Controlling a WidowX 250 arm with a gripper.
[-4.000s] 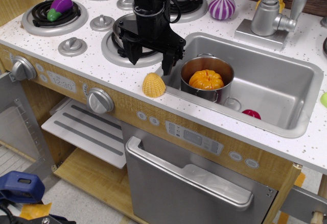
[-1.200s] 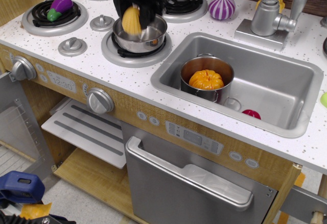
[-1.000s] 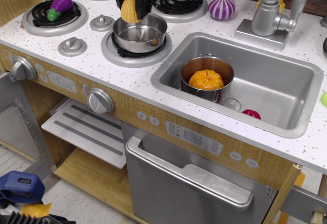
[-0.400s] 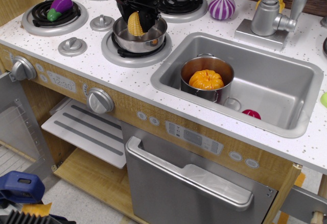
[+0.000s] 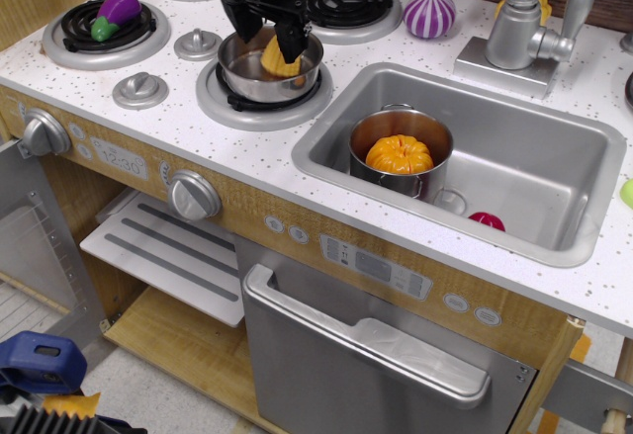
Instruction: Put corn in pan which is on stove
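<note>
The yellow corn lies inside the small steel pan, toward its far right side. The pan sits on the front right burner of the white speckled stove. My black gripper hangs just over the pan with its fingers spread apart, one on each side of the corn. The jaws look open and no longer press the corn. The arm above hides the pan's far rim.
A purple eggplant lies on the left burner. A purple striped onion sits by the back right burner. The sink holds a taller steel pot with an orange pumpkin and a red toy. The faucet stands behind.
The gripper carried the corn from the counter edge to above the pan, lowered it in, and has now opened. The corn has dropped to the pan's right side.
</note>
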